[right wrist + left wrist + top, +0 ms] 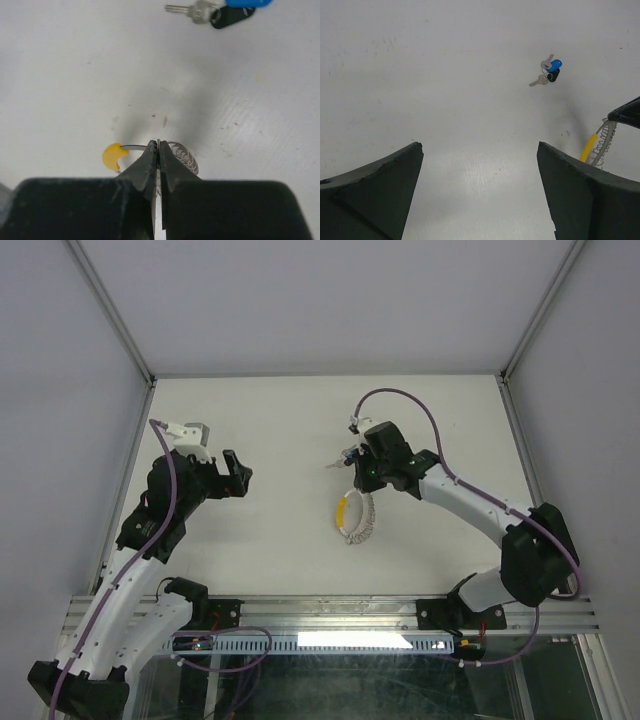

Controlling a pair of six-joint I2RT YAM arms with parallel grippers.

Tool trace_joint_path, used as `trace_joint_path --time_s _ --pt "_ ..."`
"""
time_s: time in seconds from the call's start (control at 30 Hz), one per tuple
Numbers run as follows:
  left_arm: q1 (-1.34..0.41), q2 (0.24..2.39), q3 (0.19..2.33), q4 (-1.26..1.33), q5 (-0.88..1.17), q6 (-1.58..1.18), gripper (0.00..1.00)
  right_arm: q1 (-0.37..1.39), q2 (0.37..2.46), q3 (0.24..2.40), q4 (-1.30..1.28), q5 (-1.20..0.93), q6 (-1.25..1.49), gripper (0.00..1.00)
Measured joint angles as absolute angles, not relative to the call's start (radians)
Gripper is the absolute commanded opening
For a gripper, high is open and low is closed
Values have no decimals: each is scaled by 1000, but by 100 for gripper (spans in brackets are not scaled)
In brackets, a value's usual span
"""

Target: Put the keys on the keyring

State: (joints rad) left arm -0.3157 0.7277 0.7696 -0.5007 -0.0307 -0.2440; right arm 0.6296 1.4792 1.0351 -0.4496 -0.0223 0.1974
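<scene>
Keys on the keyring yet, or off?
Off. The keys lie on the table, apart from the keyring, which the shut right gripper pinches.

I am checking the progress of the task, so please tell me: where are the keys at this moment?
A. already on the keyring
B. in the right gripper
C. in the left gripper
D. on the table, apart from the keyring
D: the keys lie on the table, away from the keyring; the left gripper is open and empty, and the right gripper is shut on the keyring.
</scene>
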Motion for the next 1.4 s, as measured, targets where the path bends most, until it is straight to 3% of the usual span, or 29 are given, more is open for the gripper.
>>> trace_joint_path --time_s 0.53,0.83,1.03,1.4 --pt "-328 687 770 -400 145 -216 93 665 1290 1133 -426 -227 119 0" --pt "-366 773 801 -284 275 -211 87 665 1135 1054 -276 -262 50 0" --pt "-630 800 817 -241 178 -188 86 665 1033 1017 -255 -275 24 0" --pt "-1176 892 803 -22 -265 -79 87 665 997 1060 -444 -220 80 0"
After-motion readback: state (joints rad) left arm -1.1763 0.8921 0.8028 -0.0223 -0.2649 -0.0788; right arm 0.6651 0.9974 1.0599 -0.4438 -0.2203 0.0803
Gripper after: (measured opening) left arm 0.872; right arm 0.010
